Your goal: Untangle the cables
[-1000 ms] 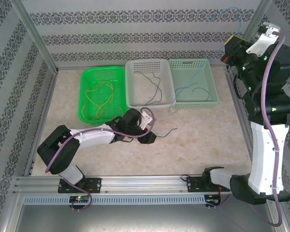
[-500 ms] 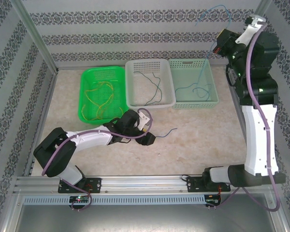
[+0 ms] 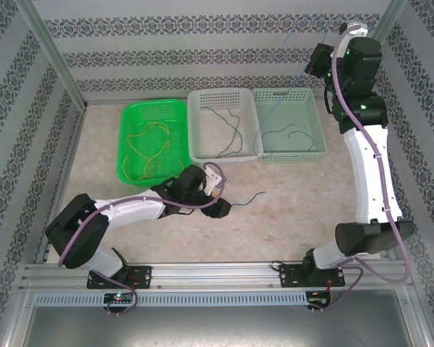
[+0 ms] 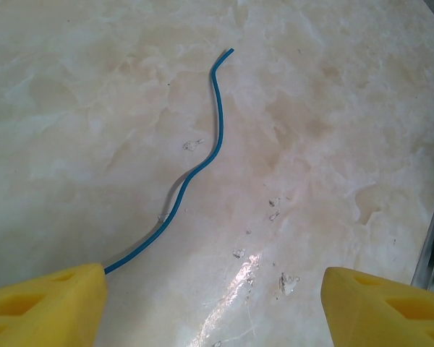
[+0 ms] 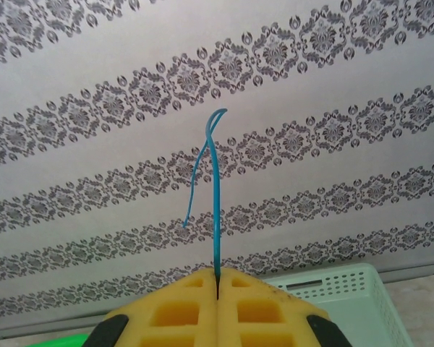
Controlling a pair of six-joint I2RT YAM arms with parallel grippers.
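My right gripper [image 5: 217,283] is raised high at the far right, up against the patterned wall. Its yellow fingers are pressed together, pinching a lifted blue cable [image 5: 215,188]. From the wrist camera that cable stands straight up out of the fingers, then bends over and hangs back down on the left side. In the overhead view it trails from the gripper down towards the pale green basket [image 3: 293,156], where more blue wire lies.

My left gripper [image 4: 217,307] sits low over the middle of the counter [image 4: 333,144], fingers spread wide and gripping nothing. A loose blue cable [image 4: 220,119] lies flat on the counter in a gentle wave, its near end running up beside the left finger and its far end pointing away.

At the far side, the white basket [image 3: 224,156] holds thin dark green cables [image 3: 231,134], touching the pale green one on its right. The bright green basket [image 3: 124,137], to its left, holds the yellow cables [image 3: 148,148].
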